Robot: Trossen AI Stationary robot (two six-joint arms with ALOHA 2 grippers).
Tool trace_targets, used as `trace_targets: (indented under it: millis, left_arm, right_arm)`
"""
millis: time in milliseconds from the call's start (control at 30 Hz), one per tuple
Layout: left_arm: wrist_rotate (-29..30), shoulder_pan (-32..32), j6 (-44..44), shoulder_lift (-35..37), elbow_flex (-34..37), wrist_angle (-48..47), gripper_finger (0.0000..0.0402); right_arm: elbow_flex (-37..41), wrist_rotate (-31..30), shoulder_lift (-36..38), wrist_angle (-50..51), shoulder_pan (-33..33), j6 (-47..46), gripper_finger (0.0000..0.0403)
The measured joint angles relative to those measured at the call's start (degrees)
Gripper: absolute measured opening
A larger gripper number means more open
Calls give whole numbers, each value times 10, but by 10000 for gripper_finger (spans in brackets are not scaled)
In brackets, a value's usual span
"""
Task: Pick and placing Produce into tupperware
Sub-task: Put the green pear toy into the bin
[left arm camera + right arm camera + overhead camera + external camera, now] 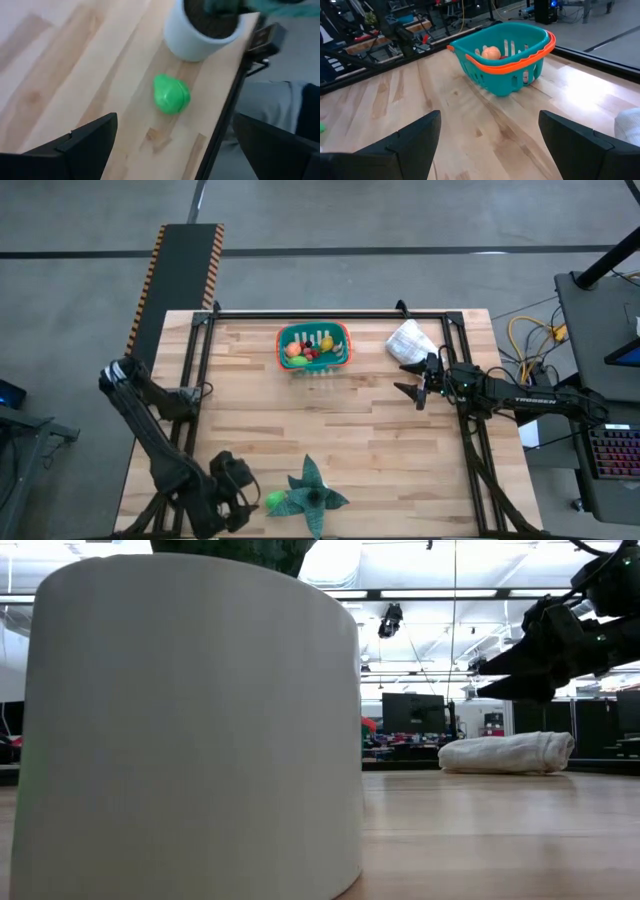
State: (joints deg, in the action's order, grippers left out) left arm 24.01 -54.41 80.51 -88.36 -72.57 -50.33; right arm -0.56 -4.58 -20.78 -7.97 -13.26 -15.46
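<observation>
left gripper (243,498) wide open, empty, beside green toy fruit (171,93) | right gripper (418,381) wide open, empty, near white cloth

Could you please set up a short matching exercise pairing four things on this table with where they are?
Things:
1. green toy fruit
2. teal tub
3. white cloth
4. right gripper

Places:
A. at the far edge of the table, near the middle, holding several produce pieces
B. at the near edge, beside the white plant pot, ahead of the left gripper
C. jaws open, over the right side of the table
D. far right corner area

Pairs: 1-B, 2-A, 3-D, 4-C
</observation>
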Motion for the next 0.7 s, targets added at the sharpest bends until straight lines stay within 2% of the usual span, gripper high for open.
trace_targets:
  millis: [367, 567, 700]
  left_arm:
    - [-9, 0, 88, -93, -39, 1, 381]
    - [53, -5, 92, -144, -84, -2, 381]
    - [71, -13, 96, -171, -114, -2, 381]
  right_arm:
    - [0, 0, 0, 0, 0, 25, 327]
    - [0, 0, 0, 0, 0, 37, 327]
    - [0, 0, 0, 1, 0, 37, 327]
